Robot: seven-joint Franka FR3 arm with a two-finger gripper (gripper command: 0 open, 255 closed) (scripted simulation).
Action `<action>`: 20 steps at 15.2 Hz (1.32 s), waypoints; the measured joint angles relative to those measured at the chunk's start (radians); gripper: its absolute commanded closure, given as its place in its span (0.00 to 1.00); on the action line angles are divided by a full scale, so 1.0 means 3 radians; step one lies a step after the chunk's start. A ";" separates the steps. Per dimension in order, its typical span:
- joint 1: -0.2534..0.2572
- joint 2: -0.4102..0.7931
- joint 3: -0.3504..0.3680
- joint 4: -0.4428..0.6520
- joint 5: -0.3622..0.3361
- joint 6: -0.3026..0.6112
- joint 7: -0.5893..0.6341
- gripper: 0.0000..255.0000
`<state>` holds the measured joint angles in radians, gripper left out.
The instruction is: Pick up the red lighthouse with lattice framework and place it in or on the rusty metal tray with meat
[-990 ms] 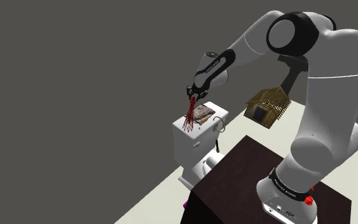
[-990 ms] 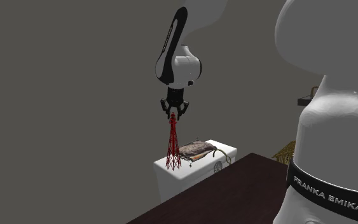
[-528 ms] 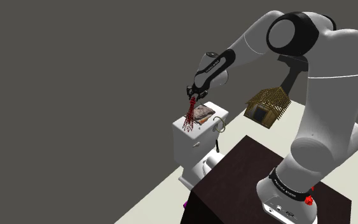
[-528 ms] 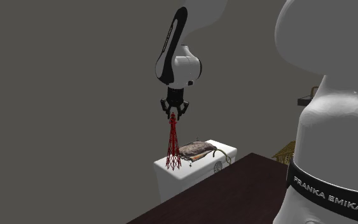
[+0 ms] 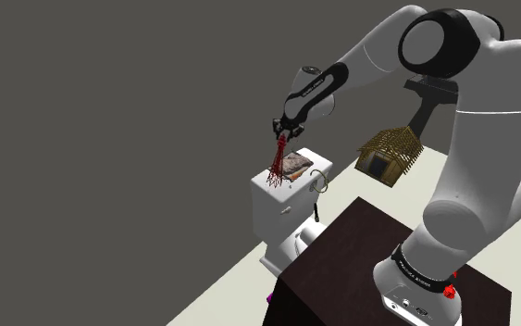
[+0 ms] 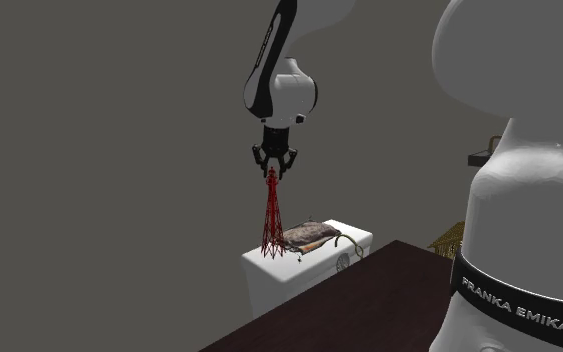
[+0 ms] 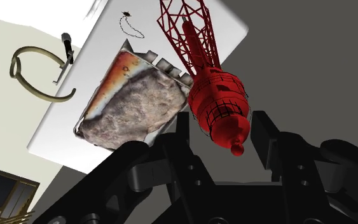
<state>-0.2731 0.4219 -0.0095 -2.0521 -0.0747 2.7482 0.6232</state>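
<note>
Red lattice lighthouse (image 6: pixel 271 225) gripped at its top by the black claw (image 6: pixel 272 172), upright just beside the rusty tray of meat (image 7: pixel 128 63).
The claw's fingers (image 7: pixel 180 137) are closed on the lighthouse's lantern head from both sides. The tower's long axis runs straight down from them, lantern up and splayed legs low at the tray's edge. I cannot tell whether the legs touch the surface. A band on the arm's base reads "FRANKA EMIKA" (image 6: pixel 517 305). The tray lies on a white toilet tank (image 5: pixel 272 218), and an olive ring (image 7: pixel 34 70) hangs off the tank's edge on the tray's other side. Plain grey walls stand behind the tray and a cream floor (image 5: pixel 226 282) lies below it. The dark brown stand (image 5: pixel 341 269) is near it.
</note>
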 measured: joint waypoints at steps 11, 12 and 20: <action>-0.0010 -0.0335 0.0022 0.0059 0.0030 -0.0394 -0.0034 1.00; -0.0010 -0.0373 0.0023 0.0053 0.0032 -0.0426 -0.0034 1.00; -0.0145 -0.0433 0.0011 0.0397 0.0136 -0.0824 -0.0270 1.00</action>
<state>-0.3166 0.2919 -0.0061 -1.9329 -0.0340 2.5008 0.5423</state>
